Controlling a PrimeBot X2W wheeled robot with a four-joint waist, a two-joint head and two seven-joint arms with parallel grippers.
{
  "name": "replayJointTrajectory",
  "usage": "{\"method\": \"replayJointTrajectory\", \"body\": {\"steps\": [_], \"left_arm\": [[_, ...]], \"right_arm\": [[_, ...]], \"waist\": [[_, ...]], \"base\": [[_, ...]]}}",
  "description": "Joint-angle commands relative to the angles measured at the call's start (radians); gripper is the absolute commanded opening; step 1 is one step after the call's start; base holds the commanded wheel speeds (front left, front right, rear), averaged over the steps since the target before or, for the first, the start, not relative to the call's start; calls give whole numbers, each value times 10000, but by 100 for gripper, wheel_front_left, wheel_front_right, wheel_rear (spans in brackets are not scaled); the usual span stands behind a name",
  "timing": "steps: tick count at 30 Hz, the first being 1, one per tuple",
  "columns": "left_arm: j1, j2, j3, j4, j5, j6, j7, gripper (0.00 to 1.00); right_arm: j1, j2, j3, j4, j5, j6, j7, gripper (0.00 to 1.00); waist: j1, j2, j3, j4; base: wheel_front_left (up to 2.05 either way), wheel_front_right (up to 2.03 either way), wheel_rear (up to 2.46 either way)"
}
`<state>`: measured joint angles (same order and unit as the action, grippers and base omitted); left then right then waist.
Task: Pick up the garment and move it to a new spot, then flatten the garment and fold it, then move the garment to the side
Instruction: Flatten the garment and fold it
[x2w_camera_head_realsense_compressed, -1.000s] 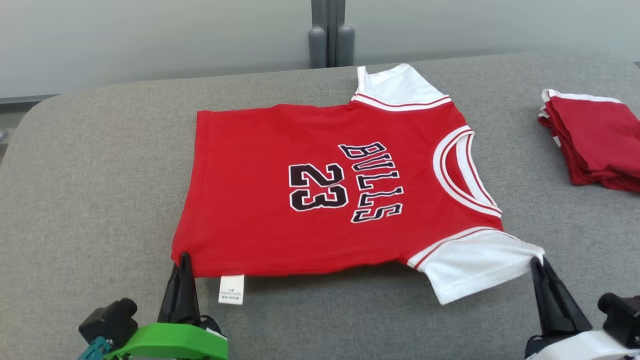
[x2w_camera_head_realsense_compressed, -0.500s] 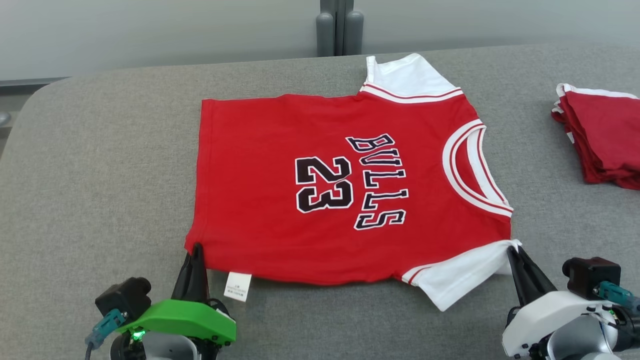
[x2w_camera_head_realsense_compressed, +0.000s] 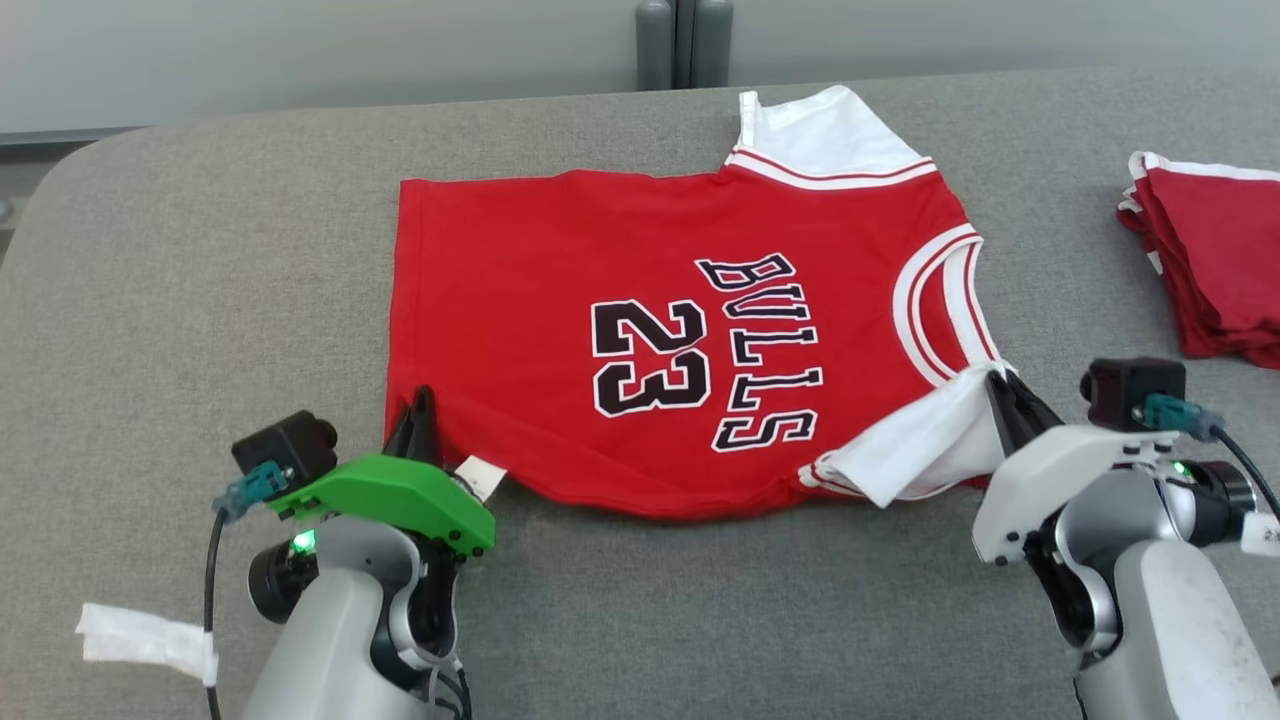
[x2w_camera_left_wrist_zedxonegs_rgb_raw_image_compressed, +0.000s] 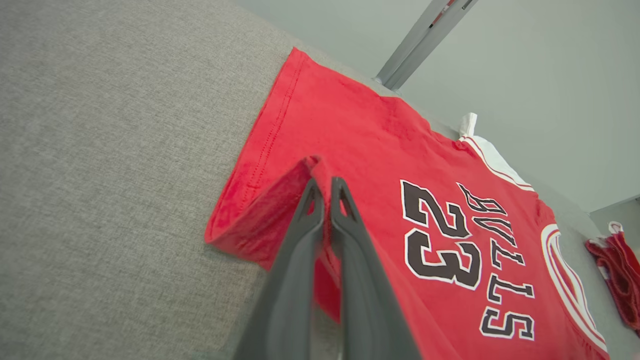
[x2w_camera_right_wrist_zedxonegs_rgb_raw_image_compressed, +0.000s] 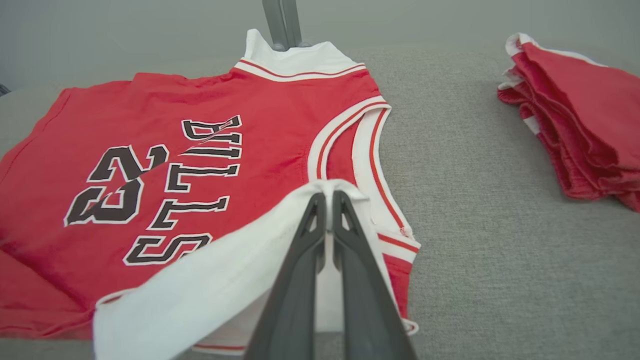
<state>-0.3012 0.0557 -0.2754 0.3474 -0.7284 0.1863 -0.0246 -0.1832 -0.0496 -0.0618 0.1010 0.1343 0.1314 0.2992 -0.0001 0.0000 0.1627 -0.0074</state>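
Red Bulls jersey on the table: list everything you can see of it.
Red soft-looking fabric jersey, white short sleeves, red-and-white trim at neck and armholes, black BULLS and 23 outlined white. It lies front up, mostly flat, on the grey table, neck toward the robot's right, hem left. The left gripper is shut on the near hem corner, turned up over the body; the right gripper is shut on the near white sleeve, lifted and bunched. A white label sticks out at the near edge.
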Motion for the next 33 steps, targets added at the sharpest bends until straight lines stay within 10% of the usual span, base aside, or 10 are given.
{"method": "replayJointTrajectory", "body": {"steps": [1,29,30,31,32,33], "left_arm": [[-426,53,-42,252,46,57,153,0],[-3397,692,-533,3038,253,-276,1616,0],[-3409,678,-547,3054,258,-272,1606,0],[-3422,661,-562,3052,262,-285,1552,33],[-3421,655,-580,3040,282,-299,1518,83],[-3407,647,-592,3019,293,-303,1468,100]], "right_arm": [[-375,-66,64,212,-96,-16,129,0],[-4403,-801,750,4547,5,-17,315,0],[-4470,-795,715,4649,-14,-17,242,16],[-4523,-775,692,4756,-51,-17,146,44],[-4580,-738,669,4833,-55,-17,32,100],[-4651,-722,643,4928,-59,-17,-86,100]], "waist": [[1,0,46,-28],[1,0,888,-130],[1,0,899,-125],[1,0,908,-118],[1,0,911,-112],[1,0,912,-102]], "base": [[0,0,0],[0,0,0],[0,0,0],[0,0,0],[0,0,0],[0,0,0]]}}
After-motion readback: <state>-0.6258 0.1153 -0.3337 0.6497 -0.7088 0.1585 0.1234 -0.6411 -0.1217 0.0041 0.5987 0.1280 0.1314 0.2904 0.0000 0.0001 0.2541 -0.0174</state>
